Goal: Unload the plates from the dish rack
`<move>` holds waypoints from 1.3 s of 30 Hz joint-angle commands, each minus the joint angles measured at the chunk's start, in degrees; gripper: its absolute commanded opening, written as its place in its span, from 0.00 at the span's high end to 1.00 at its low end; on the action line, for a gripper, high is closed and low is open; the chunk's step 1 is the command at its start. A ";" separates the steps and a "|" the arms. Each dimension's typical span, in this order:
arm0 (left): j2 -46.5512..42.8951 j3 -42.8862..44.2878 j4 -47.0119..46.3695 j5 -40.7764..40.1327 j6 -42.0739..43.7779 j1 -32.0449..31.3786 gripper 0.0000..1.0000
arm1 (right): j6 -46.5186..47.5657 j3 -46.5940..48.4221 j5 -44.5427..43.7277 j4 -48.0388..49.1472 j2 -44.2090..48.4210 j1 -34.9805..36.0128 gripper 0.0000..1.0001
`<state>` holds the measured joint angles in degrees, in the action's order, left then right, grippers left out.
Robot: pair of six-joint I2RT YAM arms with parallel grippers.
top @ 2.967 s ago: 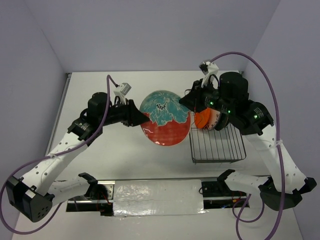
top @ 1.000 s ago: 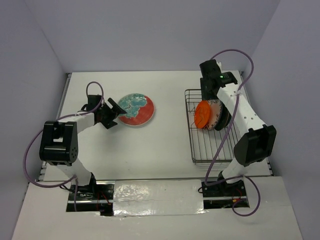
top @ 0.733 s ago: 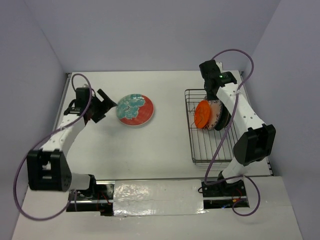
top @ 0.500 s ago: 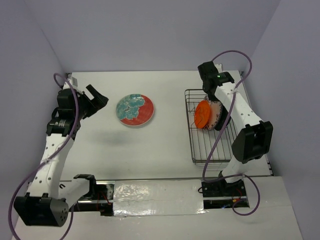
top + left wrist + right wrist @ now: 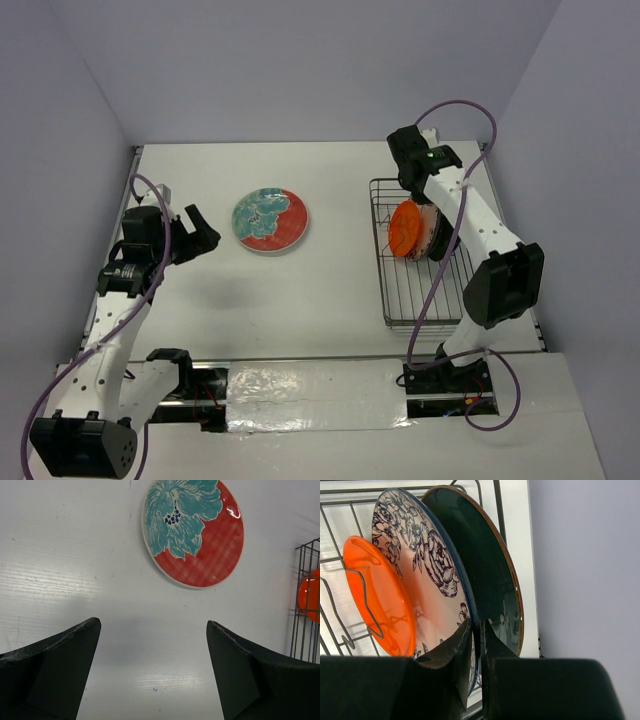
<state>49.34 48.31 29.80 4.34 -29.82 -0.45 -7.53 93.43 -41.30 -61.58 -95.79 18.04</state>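
In the dish rack (image 5: pixel 430 295), my right gripper (image 5: pixel 476 632) pinches the floral plate (image 5: pixel 422 555) by its rim; my left gripper (image 5: pixel 152 625), spread wide, hangs short of the teal-and-red plate (image 5: pixel 195 530).

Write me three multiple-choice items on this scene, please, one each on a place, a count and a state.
1. Where is the teal-and-red plate?
A. Flat on the table, left of the dish rack
B. Standing in the rack
C. Held in a hand

2. How many plates does the right wrist view show in the rack?
A. One
B. Five
C. Three

3. How is the left hand?
A. Shut on a plate
B. Open and empty
C. Shut on a rack wire

Answers:
1 A: the top view shows it lying on bare table, apart from the rack.
2 C: the orange plate, white floral plate and dark teal plate stand side by side.
3 B: its fingers are spread wide with only table between them.
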 commanded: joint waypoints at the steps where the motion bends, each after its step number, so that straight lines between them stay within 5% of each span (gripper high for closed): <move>1: -1.00 0.38 -2.12 1.81 1.96 0.27 0.00 | 0.58 2.02 -4.39 -0.82 3.67 0.50 1.00; 9: -1.09 0.03 -2.73 2.95 1.79 0.27 0.01 | 2.43 12.11 -10.46 -5.56 5.61 2.96 1.00; 18: -0.48 -0.77 -7.47 12.88 2.75 0.27 0.01 | 0.15 24.69 -15.82 -12.33 7.19 5.42 1.00; 25: -1.61 -3.57 -26.49 42.39 -2.24 0.10 0.01 | -0.56 34.53 -18.83 -13.04 13.34 7.27 1.00; 29: -3.02 -5.86 -46.90 53.30 -16.79 -1.48 0.00 | 0.67 32.03 5.01 -5.76 20.62 7.88 1.00; 30: -3.11 -5.69 -49.20 53.06 -18.24 -3.14 0.00 | 0.24 29.64 21.10 -3.65 24.12 7.88 1.00; 32: -2.68 -2.36 -46.78 48.95 -17.21 -6.82 0.01 | -0.72 19.37 46.49 4.95 29.31 7.89 1.00; 35: -0.66 4.04 -36.79 40.61 -11.86 -12.97 0.01 | -5.19 5.95 64.17 20.13 33.98 7.97 1.00; 39: 2.33 9.60 -25.43 27.88 -6.84 -18.88 0.00 | -9.86 -4.29 70.55 30.09 37.86 8.06 1.00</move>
<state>50.41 54.02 -2.28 42.30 -40.62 -16.64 -12.05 93.23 13.23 -51.72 -57.45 26.39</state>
